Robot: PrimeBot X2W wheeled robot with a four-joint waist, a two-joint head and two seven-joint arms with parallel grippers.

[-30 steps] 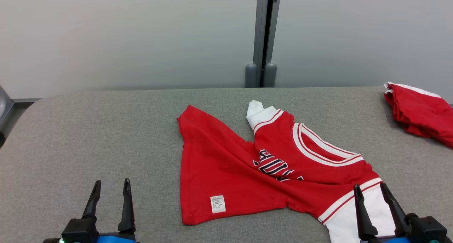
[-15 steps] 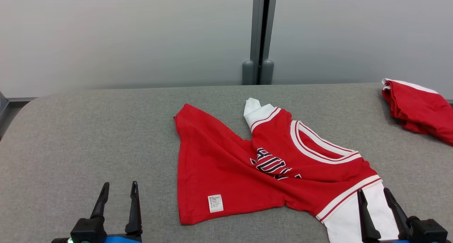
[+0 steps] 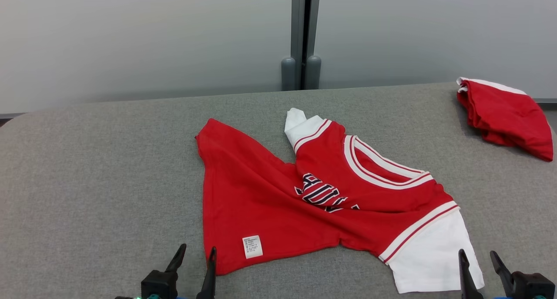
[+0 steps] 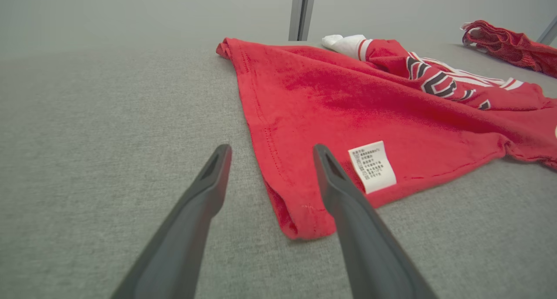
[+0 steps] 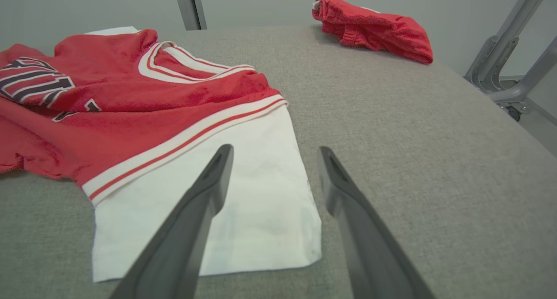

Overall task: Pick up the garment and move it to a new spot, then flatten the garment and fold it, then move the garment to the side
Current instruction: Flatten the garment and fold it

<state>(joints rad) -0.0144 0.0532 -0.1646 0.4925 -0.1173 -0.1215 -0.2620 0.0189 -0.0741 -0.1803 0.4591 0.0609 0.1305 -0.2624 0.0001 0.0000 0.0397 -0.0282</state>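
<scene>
Garment (image 3: pixel 304 203): crumpled on worktop (image 3: pixel 87 181). Left gripper (image 3: pixel 197 248): wide open, empty, at hem corner (image 4: pixel 300 223). Right gripper (image 3: pixel 477 252): same, at white sleeve (image 5: pixel 243 194). Best: pinch both edges deep, lift together.

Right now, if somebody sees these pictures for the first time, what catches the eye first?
The bright red shirt with white sleeves, lying rumpled in the middle of the grey table, stands out first. A second red garment sits bunched at the far right corner. At the near edge, the open left gripper is by the shirt's hem corner and the open right gripper by its white sleeve.
</scene>
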